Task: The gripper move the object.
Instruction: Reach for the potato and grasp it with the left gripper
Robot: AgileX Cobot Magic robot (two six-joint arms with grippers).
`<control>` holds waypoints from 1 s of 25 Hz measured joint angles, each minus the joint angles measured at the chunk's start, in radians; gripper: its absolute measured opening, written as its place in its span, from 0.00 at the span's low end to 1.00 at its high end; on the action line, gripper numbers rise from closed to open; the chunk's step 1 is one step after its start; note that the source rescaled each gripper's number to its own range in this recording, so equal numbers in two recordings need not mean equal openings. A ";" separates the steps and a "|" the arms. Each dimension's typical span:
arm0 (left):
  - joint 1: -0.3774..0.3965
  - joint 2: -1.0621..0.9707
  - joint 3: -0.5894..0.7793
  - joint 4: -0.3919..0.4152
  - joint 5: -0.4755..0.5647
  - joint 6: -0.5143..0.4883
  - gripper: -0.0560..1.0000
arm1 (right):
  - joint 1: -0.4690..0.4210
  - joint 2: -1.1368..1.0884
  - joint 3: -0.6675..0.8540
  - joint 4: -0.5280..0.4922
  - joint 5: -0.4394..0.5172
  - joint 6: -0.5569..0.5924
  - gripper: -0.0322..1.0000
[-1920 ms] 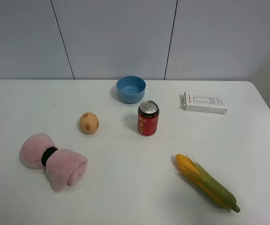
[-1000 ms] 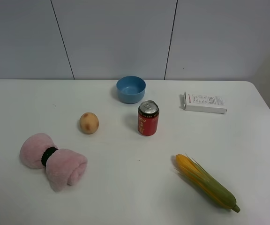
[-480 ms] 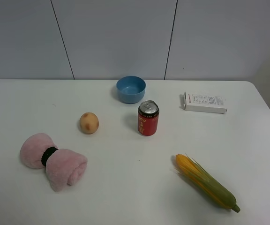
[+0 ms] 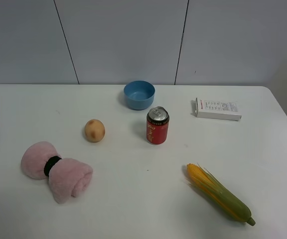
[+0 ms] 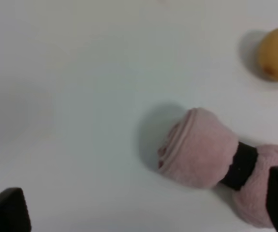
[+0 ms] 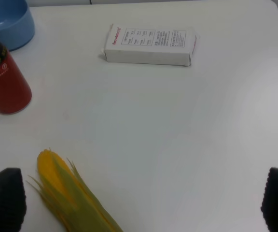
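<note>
White table [image 4: 133, 199] is spread out in front of you. Your left gripper [image 5: 144, 205] hangs above it with its black fingertips [image 5: 6, 212] far apart, so it is open and holds nothing. Your right gripper [image 6: 141, 200] is wide open and empty too. Closest to you lie a corn cob [image 4: 218, 194] on the right and a pink rolled towel [image 4: 56, 171] with a black band on the left. A bit farther back sits the peach [image 4: 94, 130], alone on the table, just past the towel and not touching it. A red can [image 4: 157, 126] stands upright to the right of the peach, with a gap between them. Behind the can is a blue bowl [image 4: 139, 94], and off to the right lies a flat white box [image 4: 217, 109]. Farthest back is a grey wall [image 4: 123, 40].
</note>
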 joint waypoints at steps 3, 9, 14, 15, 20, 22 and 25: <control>-0.100 0.100 -0.022 0.003 -0.054 0.006 1.00 | 0.000 0.000 0.000 0.000 0.000 0.000 1.00; -0.265 0.277 -0.028 -0.007 -0.216 0.008 1.00 | 0.000 0.000 0.000 0.000 0.000 0.000 1.00; -0.317 0.445 -0.029 -0.052 -0.350 0.014 1.00 | 0.000 0.000 0.000 0.000 0.000 0.000 1.00; -0.325 0.482 -0.029 -0.057 -0.379 0.014 1.00 | 0.000 0.000 0.000 0.000 0.000 0.000 1.00; -0.369 0.607 -0.029 -0.067 -0.496 0.015 1.00 | 0.000 0.000 0.000 0.000 0.000 0.000 1.00; -0.393 0.656 -0.029 -0.067 -0.552 0.015 1.00 | 0.000 0.000 0.000 0.000 0.000 0.000 1.00; -0.420 0.721 -0.029 -0.067 -0.608 0.016 1.00 | 0.000 0.000 0.000 0.000 0.000 0.000 1.00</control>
